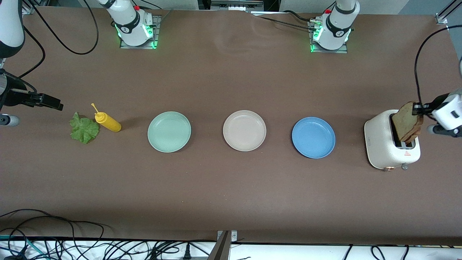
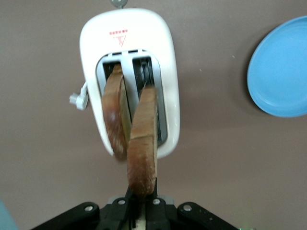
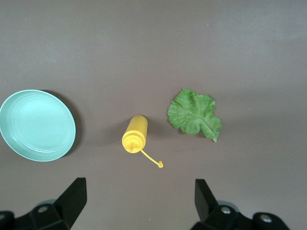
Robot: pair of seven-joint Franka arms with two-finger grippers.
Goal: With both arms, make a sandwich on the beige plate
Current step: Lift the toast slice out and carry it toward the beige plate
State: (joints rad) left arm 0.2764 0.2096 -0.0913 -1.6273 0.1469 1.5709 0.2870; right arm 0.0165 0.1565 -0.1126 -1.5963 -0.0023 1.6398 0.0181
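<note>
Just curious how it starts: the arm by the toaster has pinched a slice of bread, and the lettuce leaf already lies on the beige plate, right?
Not quite. The lettuce leaf lies on the bare table beside the yellow bottle, as the front view shows; the beige plate holds nothing. The left gripper does pinch a bread slice over the toaster.

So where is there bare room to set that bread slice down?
All three plates are bare: the beige plate between the mint-green plate and blue plate. Open table lies nearer the front camera than the plates. It is crowded at the toaster, where the left gripper grips a bread slice, and around the lettuce leaf and yellow bottle.
</note>
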